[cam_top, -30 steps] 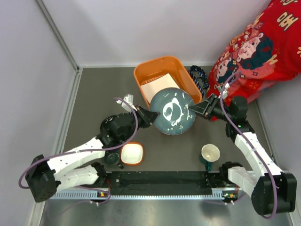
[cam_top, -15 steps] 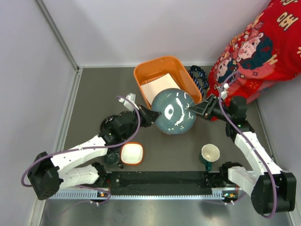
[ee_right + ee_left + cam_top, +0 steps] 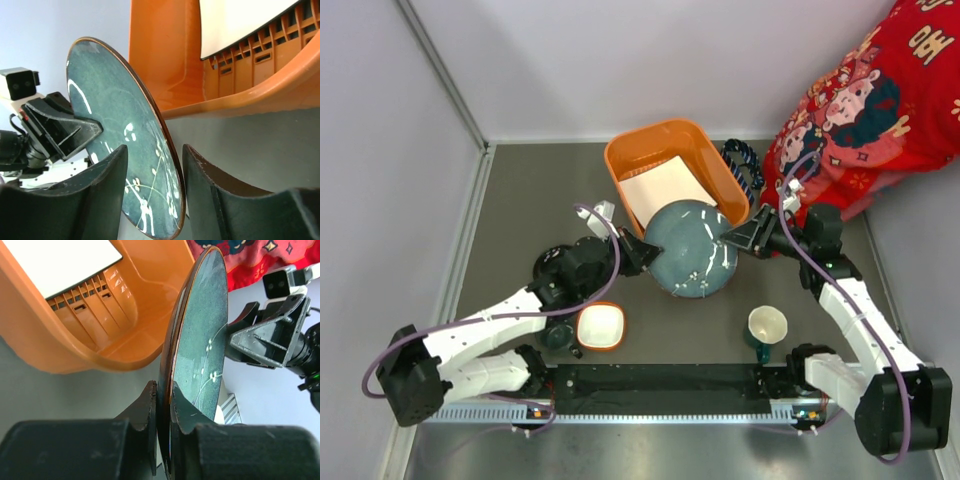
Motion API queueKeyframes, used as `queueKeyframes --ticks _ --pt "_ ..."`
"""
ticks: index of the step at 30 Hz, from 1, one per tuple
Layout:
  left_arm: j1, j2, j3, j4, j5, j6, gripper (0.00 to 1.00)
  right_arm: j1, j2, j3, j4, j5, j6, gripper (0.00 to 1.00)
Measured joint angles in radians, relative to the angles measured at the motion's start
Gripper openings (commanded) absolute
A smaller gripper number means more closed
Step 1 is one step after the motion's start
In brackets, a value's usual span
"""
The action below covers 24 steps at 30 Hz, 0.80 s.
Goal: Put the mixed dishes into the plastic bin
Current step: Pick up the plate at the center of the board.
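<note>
**Plate nearly flat at the bin's near rim: pinched on the left, straddled on the right**

The left gripper is clamped tight on the rim of the blue-grey plate, which is held nearly flat between the two arms. The right gripper straddles the opposite rim with its jaws parted wider than the plate is thick. A gap shows beside one finger; whether the other finger touches the plate's face I cannot tell.

Seen from above, the plate's far edge overlaps the near end of the orange bin. Inside the bin, the white square plate lies in the far part, and the slotted floor at the near end is bare.

On the table, the orange bowl sits by the left arm and the cream mug by the right arm. Both are apart from the held plate.
</note>
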Motion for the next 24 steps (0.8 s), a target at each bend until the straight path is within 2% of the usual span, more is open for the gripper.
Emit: queueKeyframes --ticks 15,24 --pt "-0.003 -0.035 0.008 -0.039 0.011 0.002 0.0 0.0 -0.001 0.012 -0.021 0.016 -0.031 0.48" --pt "0.003 -0.034 0.013 -0.014 0.046 -0.026 0.0 0.021 0.0 -0.009 0.039 0.008 -0.008 0.47"
